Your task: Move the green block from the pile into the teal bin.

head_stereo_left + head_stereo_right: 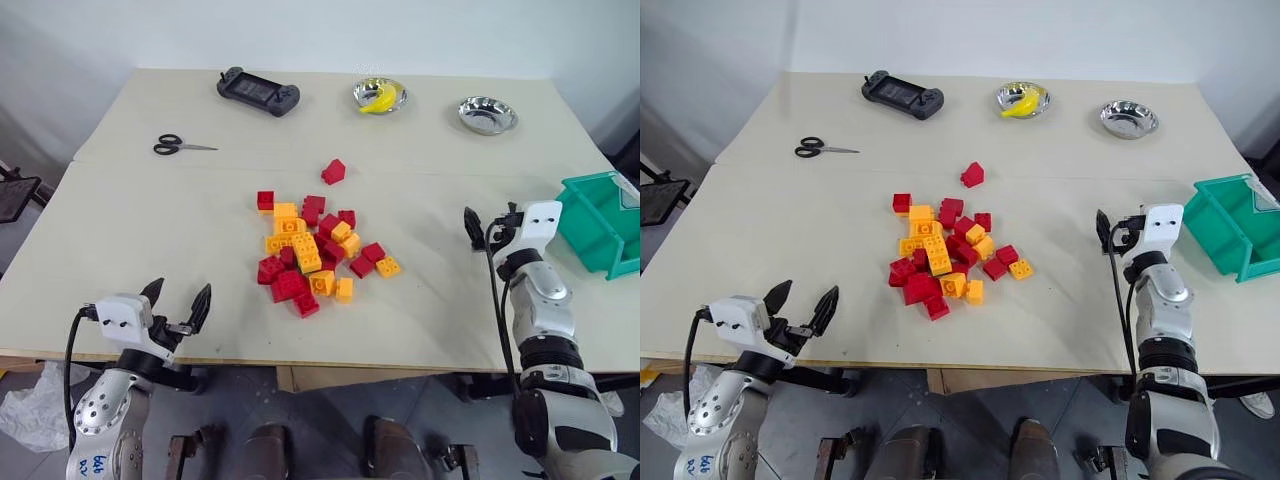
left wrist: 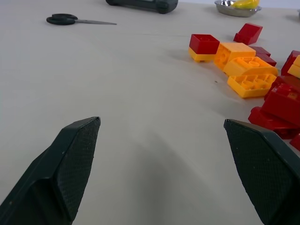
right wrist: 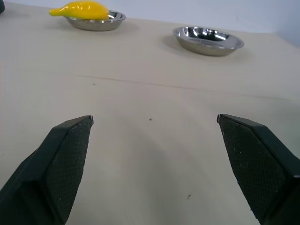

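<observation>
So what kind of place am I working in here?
Probably a lab or test room: a plain table against bare white walls, laid out with unrelated props such as toy bricks, scissors, a game controller and steel bowls.

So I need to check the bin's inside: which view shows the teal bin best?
The right eye view shows the teal bin best, showing more of its inside. The left eye view cuts it off more at the edge.
</observation>
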